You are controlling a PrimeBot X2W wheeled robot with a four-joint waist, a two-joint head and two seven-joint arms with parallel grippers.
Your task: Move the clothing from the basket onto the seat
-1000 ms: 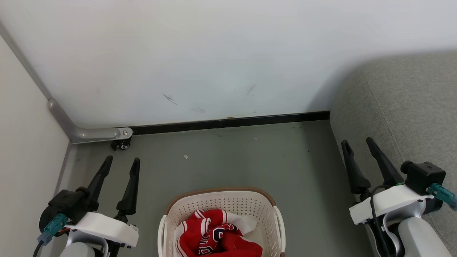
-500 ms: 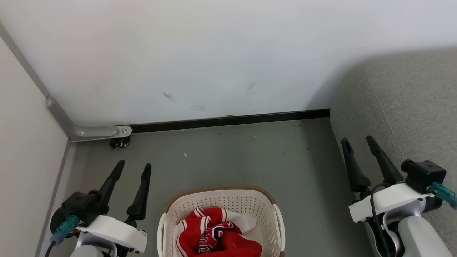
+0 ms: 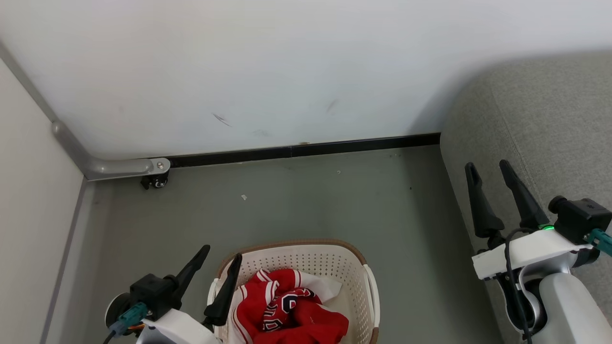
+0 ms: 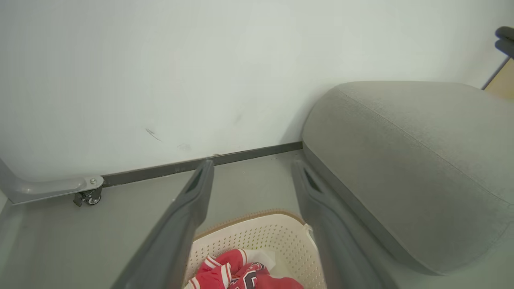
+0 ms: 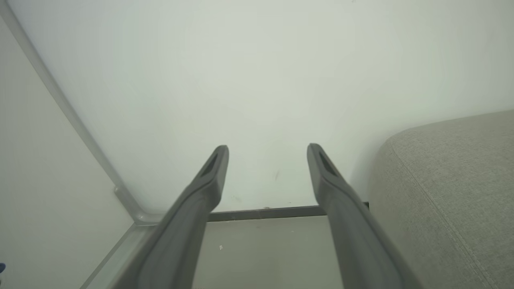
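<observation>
The cream basket [image 3: 354, 267] with a brown rim stands on the floor at the bottom middle of the head view, holding crumpled red clothing [image 3: 291, 313] with white trim and navy lettering. My left gripper [image 3: 221, 253] is open at the basket's left rim, empty. In the left wrist view the left gripper [image 4: 251, 164] frames the basket [image 4: 249, 235] and the clothing [image 4: 241, 275] below it. The grey seat [image 3: 550, 134] fills the right side. My right gripper [image 3: 486, 166] is open and empty over the seat's left edge; the right gripper [image 5: 268, 147] points toward the wall.
A white wall [image 3: 267, 71] with a black baseboard [image 3: 306, 150] closes the back. A pale panel [image 3: 28, 191] on a grey foot with a small caster [image 3: 152, 181] bounds the left. Grey floor [image 3: 311, 200] lies between wall, basket and seat [image 4: 409, 160].
My left gripper has moved right and down, from beside the basket to its left rim. The right gripper has risen slightly. The head camera has shifted a little.
</observation>
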